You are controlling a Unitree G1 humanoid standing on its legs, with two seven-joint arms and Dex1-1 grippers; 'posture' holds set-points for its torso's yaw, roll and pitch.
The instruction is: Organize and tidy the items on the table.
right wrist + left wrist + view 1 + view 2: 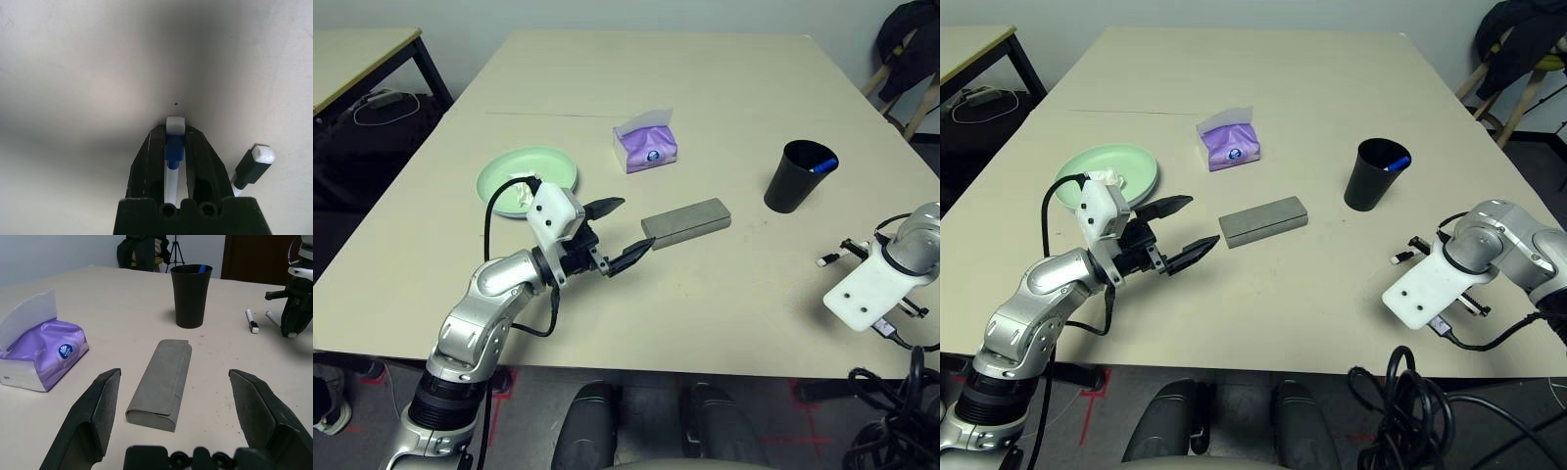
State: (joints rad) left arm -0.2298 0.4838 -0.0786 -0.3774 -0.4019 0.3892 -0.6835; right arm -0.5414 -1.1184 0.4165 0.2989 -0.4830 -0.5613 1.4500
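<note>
While your left gripper (615, 235) hangs wide open just left of the grey glasses case (686, 223), a careless sweep could shove the case; the mint green plate (526, 177) lies further left of it, the black cup (797, 175) to its right, and far right your right gripper (175, 147) pinches a blue-banded white pen (174, 128) at its very end, so lifting may let it swing or slip, or knock the black-capped pen (252, 166) beside it

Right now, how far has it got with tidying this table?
Partway, by the look of it. One blue-tipped pen already stands in the black cup, and tissue lies on the green plate. The right claw is shut on a white pen with a blue band; another pen lies beside it. The grey case sits loose before the open left claw.
</note>
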